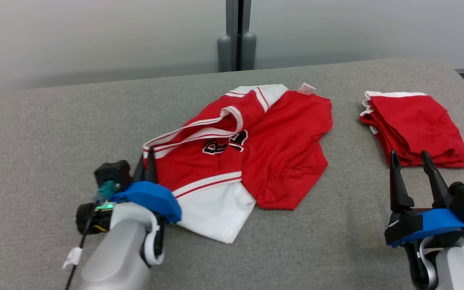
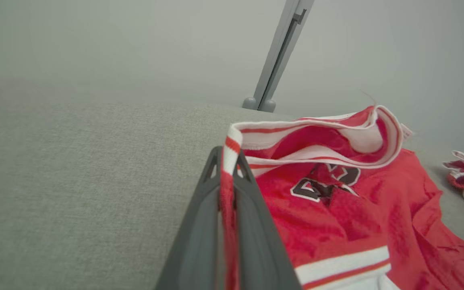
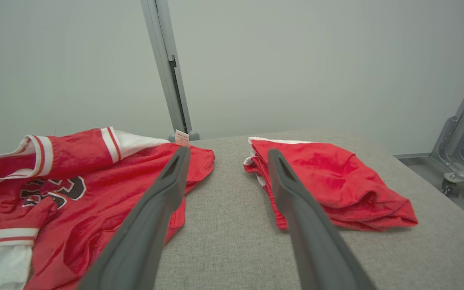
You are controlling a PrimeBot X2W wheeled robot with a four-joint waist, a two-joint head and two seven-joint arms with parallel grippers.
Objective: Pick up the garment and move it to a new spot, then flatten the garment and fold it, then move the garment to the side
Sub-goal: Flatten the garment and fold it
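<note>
On the grey padded table (image 1: 34, 133), centre: red-and-white garment (image 1: 280, 153), crumpled, 1 side flopped over itself, number print half buried in the folds. Not flat and not lifted, the bulk of it rests on the table.

Left gripper (image 1: 145, 161) is at the garment's near-left corner, clamped on the striped trim (image 2: 232, 149). Left wrist view shows the white-red band pinched between the 2 fingers (image 2: 252, 225).

Right gripper (image 1: 409, 155) is spread wide and holds nothing. It's parked at the right, apart from the garment, tips near a folded red stack (image 1: 417, 125). No contact there as far as I can tell.

Grey post (image 1: 238, 36) stands behind the table against the pale wall.

Progress, my read: the grasp for step 1 is made, nothing beyond it. Left to do: lift and relocate, flatten, fold, shift aside. Call it the very start of the sequence.

A 1-point grip on the trim means the cloth will likely hang and bunch once raised. I'd expect to need the right arm for the spreading.
</note>
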